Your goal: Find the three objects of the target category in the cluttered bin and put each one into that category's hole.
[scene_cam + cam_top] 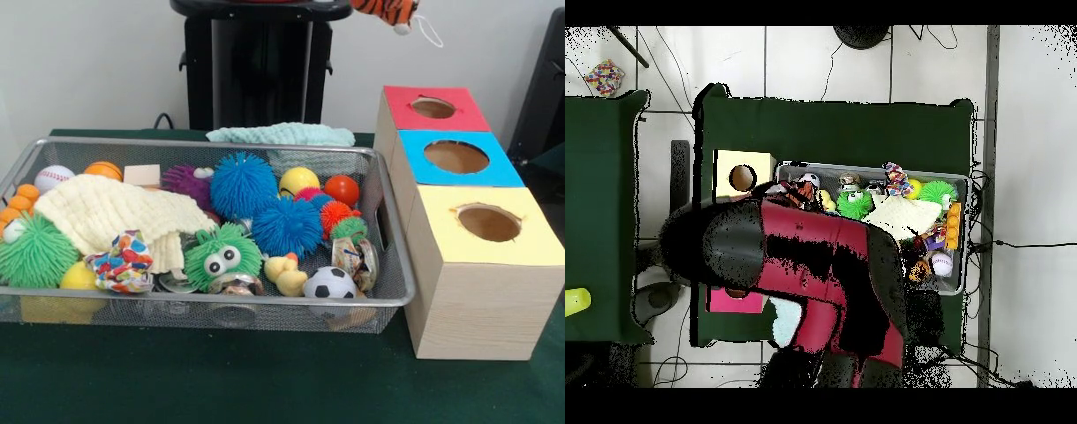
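The striped orange-and-black plush tiger [386, 11] hangs at the top edge, carried. The gripper is closed on the toy. The red-topped wooden box's round hole [433, 108] lies off to one side of it. Centre the toy over the hole before lowering.

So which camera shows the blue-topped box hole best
The front view: the blue-topped wooden box sits in the open between the red and yellow ones, its round hole fully visible. In the overhead view the red and black arm covers that spot, so only the yellow-topped box shows clearly.
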